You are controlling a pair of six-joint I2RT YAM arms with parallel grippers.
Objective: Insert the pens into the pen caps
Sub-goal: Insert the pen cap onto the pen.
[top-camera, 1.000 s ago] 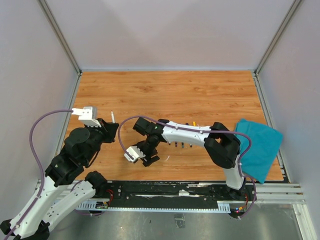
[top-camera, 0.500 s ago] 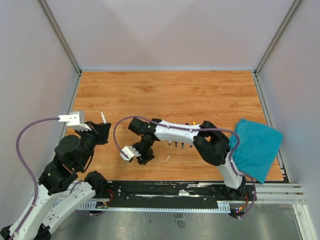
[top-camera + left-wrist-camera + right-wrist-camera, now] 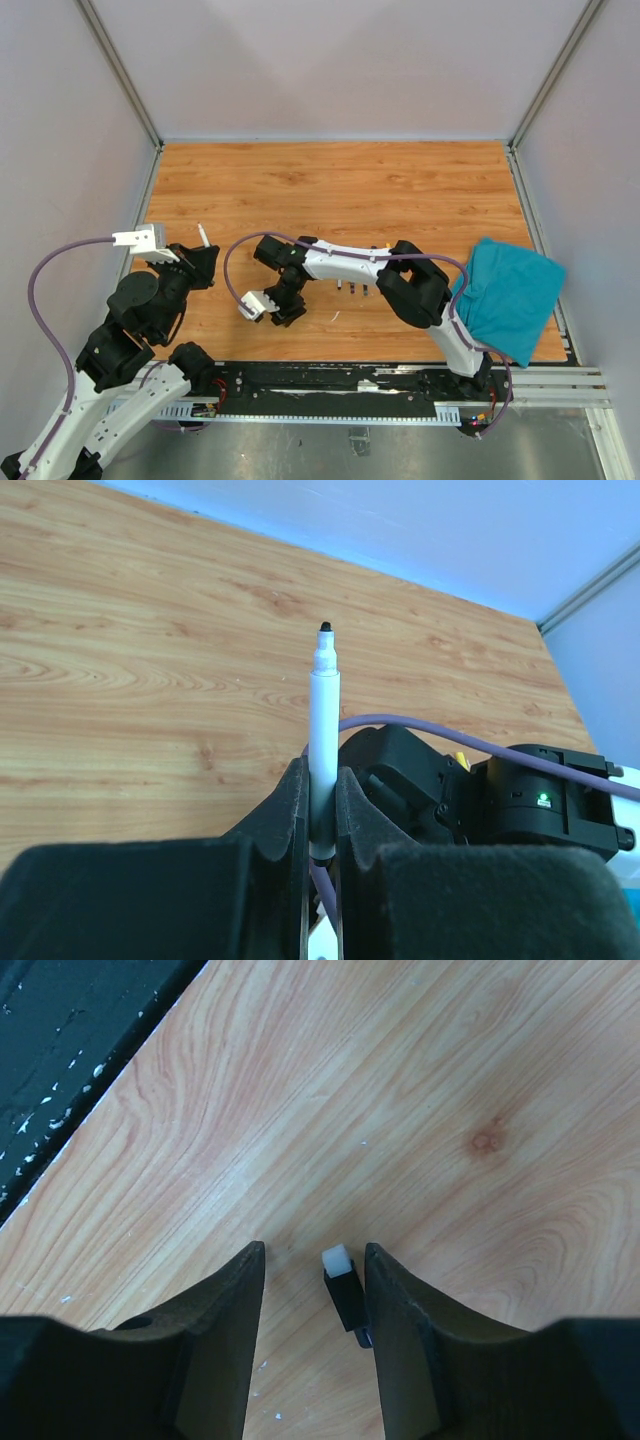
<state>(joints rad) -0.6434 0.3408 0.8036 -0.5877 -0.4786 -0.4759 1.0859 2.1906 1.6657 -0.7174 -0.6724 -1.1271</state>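
Top view: we note the left gripper [image 3: 202,260] near the table's [image 3: 400,190] left side, pinching a white pen [image 3: 203,236]. The right arm [image 3: 340,262] reaches leftward across a row of pens [image 3: 357,289] and hides part of it; a teal cloth [image 3: 512,293] lies far right. Left wrist view: the fingers are pressed on the pen, its black tip up, with the right arm close behind. Right wrist view: the right gripper [image 3: 313,1258] is spread over the wood, and a black cap [image 3: 347,1302] with a white end lies between the fingers, just beside one.

The wooden table [image 3: 350,190] carries a teal cloth [image 3: 515,290], pens [image 3: 352,289] and a pen cap [image 3: 347,1300].
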